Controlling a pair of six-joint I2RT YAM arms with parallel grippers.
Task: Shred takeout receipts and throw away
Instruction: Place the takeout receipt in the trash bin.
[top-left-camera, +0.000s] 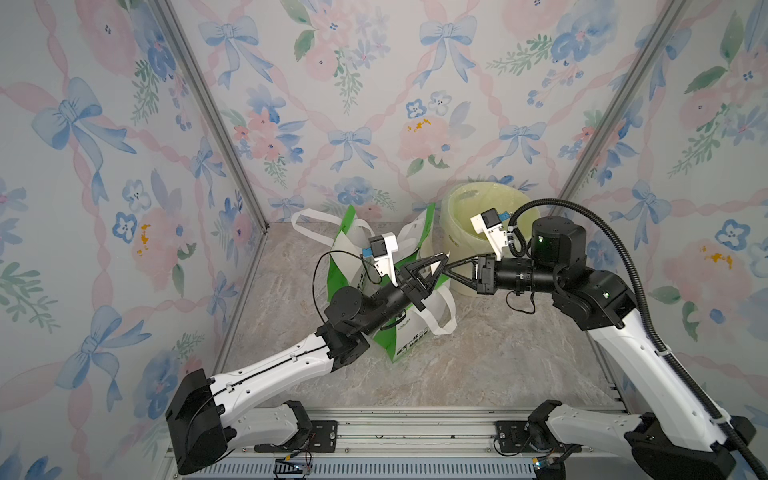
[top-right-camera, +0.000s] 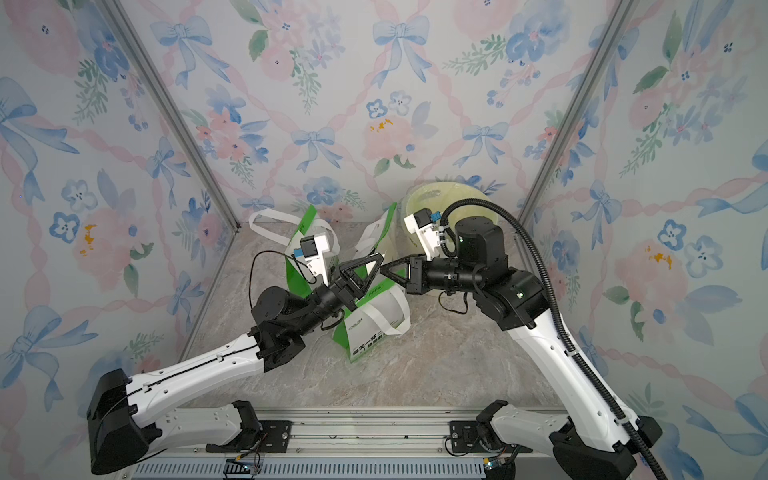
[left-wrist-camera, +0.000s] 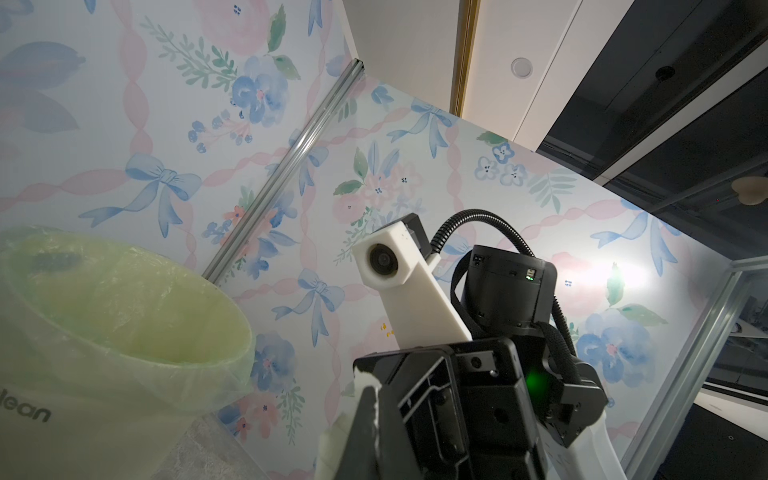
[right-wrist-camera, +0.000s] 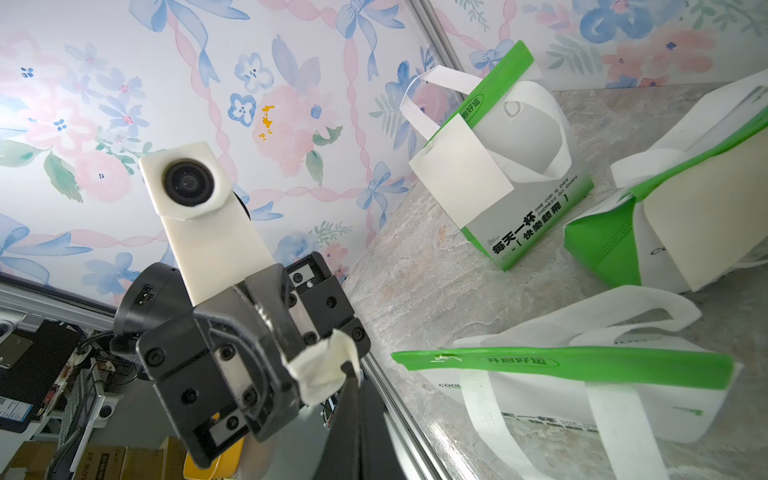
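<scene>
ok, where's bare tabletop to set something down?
Free: the front tabletop between the nearest bag and the rail; a strip between bags and left wall. Crowded: the back, with three bags, the bin, and left gripper and right gripper shut on a receipt.

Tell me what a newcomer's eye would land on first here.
The left gripper and right gripper meet tip to tip in mid-air at the centre, both shut on a crumpled white receipt. Below them lie green-and-white bags, and a green-lined bin stands at the back right.
</scene>
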